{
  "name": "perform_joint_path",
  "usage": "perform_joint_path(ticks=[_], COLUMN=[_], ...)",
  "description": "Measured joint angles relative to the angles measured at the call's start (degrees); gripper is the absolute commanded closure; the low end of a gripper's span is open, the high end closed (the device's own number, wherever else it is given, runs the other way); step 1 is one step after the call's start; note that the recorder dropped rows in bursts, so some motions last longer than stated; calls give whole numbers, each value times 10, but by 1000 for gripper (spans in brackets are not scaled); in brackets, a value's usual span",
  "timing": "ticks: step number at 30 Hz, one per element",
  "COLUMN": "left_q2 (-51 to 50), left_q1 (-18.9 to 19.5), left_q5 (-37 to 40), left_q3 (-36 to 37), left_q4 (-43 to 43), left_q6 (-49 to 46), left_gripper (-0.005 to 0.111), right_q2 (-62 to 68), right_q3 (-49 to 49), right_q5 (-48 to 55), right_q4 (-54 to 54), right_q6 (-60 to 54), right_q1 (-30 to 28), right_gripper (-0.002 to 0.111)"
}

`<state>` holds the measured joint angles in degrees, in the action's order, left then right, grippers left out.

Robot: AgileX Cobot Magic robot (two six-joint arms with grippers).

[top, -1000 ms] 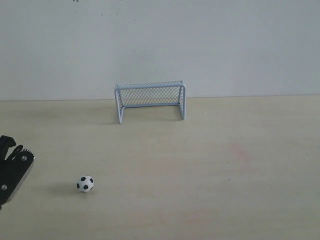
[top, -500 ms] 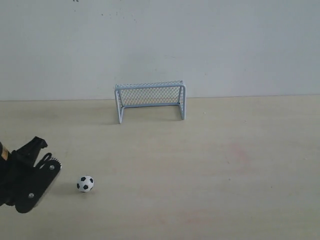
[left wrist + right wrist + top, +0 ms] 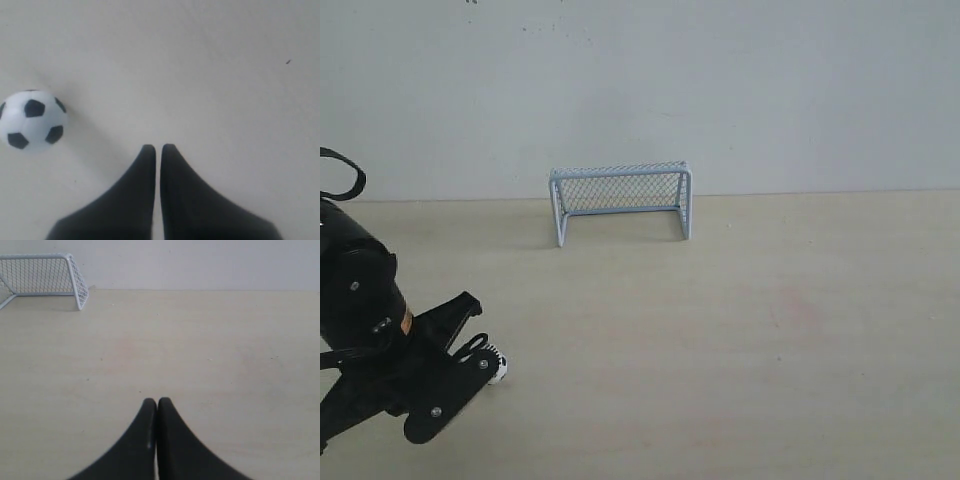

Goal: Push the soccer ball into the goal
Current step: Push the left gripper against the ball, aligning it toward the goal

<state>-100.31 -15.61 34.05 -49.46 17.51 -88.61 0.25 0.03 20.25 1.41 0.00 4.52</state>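
At the near left of the tabletop (image 3: 770, 330), the soccer ball (image 3: 33, 120) sits just beside the left tool (image 3: 157, 152), perhaps touching. Its jaws are pressed together and empty. The goal (image 3: 620, 200) stands well beyond, rightward.

In the exterior view the left claw (image 3: 463, 307) hides most of the soccer ball (image 3: 499, 365).

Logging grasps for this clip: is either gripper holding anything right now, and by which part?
Nothing is held. The left gripper is shut empty, the soccer ball lying beside it; the right gripper is shut empty too.
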Motion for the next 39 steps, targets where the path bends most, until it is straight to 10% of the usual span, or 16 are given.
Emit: perform_joint_path(ticks=[39], left_q2=[-35], left_q1=[-1], left_q5=[39], left_q3=[-58], left_q4=[-98], left_q6=[-65], left_gripper=[102], right_q2=[0], right_q3=[0], right_q5=[0], right_q4=[0], right_q6=[0], right_q1=[0], right_gripper=[108])
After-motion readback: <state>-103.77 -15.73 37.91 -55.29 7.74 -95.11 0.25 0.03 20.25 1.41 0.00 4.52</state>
